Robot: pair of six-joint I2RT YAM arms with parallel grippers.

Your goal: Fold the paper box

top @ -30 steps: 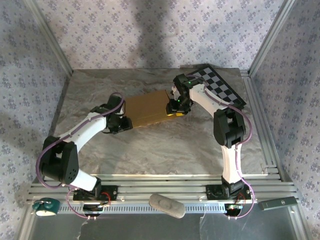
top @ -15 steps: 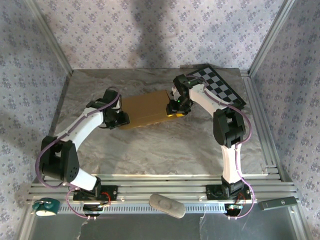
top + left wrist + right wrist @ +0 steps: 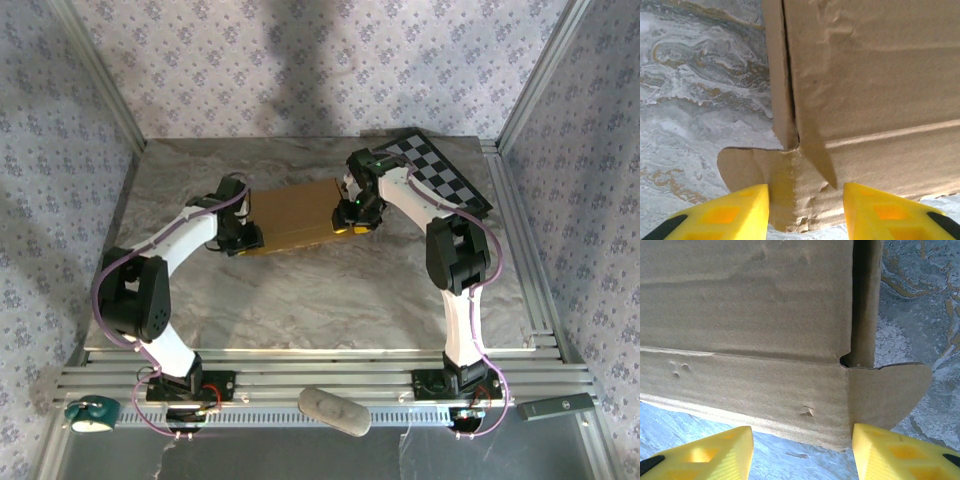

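**Tan box lies between two grippers**

The paper box (image 3: 290, 215) is plain tan cardboard, creased and dented. It lies flat on the far middle of the table (image 3: 330, 300), and a rounded tab juts out at each end. The left gripper (image 3: 246, 238) straddles the box's left corner; I cannot tell whether it pinches the cardboard. The right gripper (image 3: 350, 224) stands released at the right end, with the box's edge and bare table between its fingers. Since a second ago the left arm has drawn in closer to the box, while the right arm has stayed put. The table is grey marbled and the walls (image 3: 300, 70) are flowered. A checkerboard panel (image 3: 445, 180) lies far right.
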